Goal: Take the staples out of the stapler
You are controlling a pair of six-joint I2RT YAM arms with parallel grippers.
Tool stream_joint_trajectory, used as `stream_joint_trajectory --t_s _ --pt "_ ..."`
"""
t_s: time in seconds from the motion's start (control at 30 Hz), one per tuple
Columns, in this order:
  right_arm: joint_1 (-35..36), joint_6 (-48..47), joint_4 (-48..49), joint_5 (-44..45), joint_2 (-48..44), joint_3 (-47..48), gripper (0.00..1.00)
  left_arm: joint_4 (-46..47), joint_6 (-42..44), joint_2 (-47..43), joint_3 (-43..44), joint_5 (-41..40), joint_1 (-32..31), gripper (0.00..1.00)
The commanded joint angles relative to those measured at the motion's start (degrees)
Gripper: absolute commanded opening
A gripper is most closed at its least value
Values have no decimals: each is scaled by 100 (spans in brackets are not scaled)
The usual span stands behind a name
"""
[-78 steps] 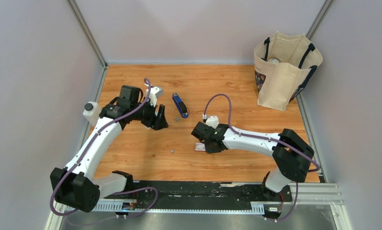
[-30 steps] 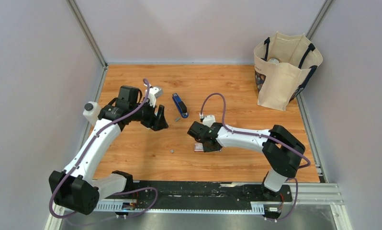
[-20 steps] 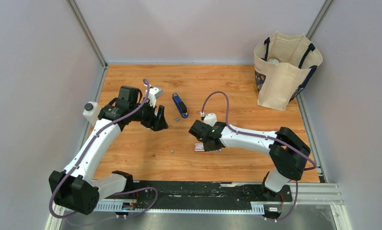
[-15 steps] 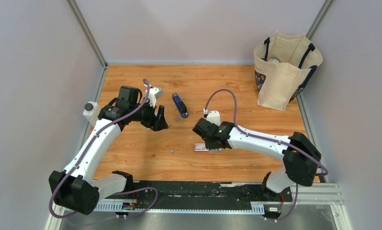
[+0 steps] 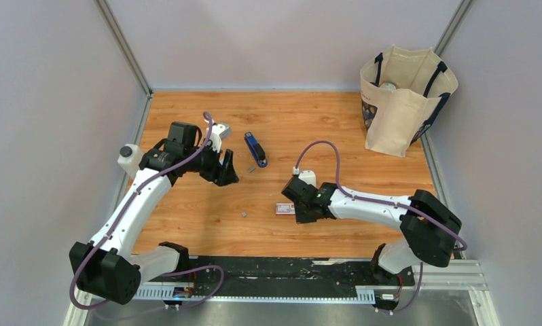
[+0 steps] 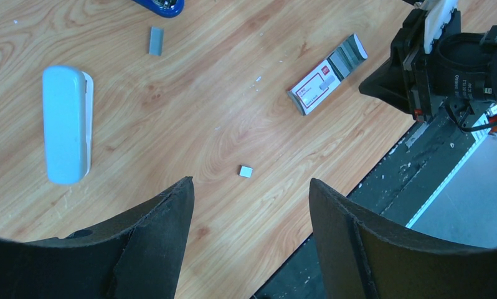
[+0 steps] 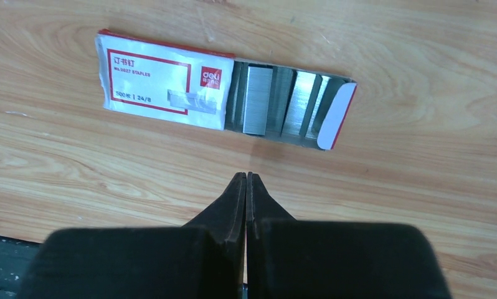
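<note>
The dark-blue stapler point(image 5: 255, 149) lies on the wooden table behind the middle; only its tip point(image 6: 160, 5) shows in the left wrist view. A short grey strip of staples point(image 5: 252, 169) point(image 6: 156, 40) lies just in front of it. A smaller grey bit point(image 5: 244, 214) point(image 6: 246, 171) lies nearer the front. My left gripper point(image 5: 224, 173) point(image 6: 251, 182) hangs open and empty to the left of the stapler, above the small bit. My right gripper point(image 5: 298, 212) point(image 7: 246, 175) is shut on nothing, its tips just short of a red-and-white box.
The red-and-white box point(image 5: 285, 209) point(image 6: 324, 81) point(image 7: 165, 81) lies with its grey tray point(image 7: 277, 99) slid out. A light-blue stapler point(image 5: 223, 128) point(image 6: 65, 124) lies by the left wrist. A white bottle point(image 5: 128, 157) stands at the left edge, a canvas bag point(image 5: 404, 98) at the back right.
My right gripper has shut and its arm has shifted only slightly, still by the box. The left arm, stapler and staples have not moved.
</note>
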Motion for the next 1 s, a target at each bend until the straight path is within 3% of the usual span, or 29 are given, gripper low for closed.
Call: stream_joint_trajectory --t_s 0.0,0.77,0.97 --pt "-155 -111 465 -161 15 95 0 19 169 -35 84 53 -34 76" --pt "-489 -437 703 -328 314 306 1 -60 406 211 171 -175 -60 77" --pt "-498 -542 694 -679 -501 148 17 45 652 623 285 -561 -157 82"
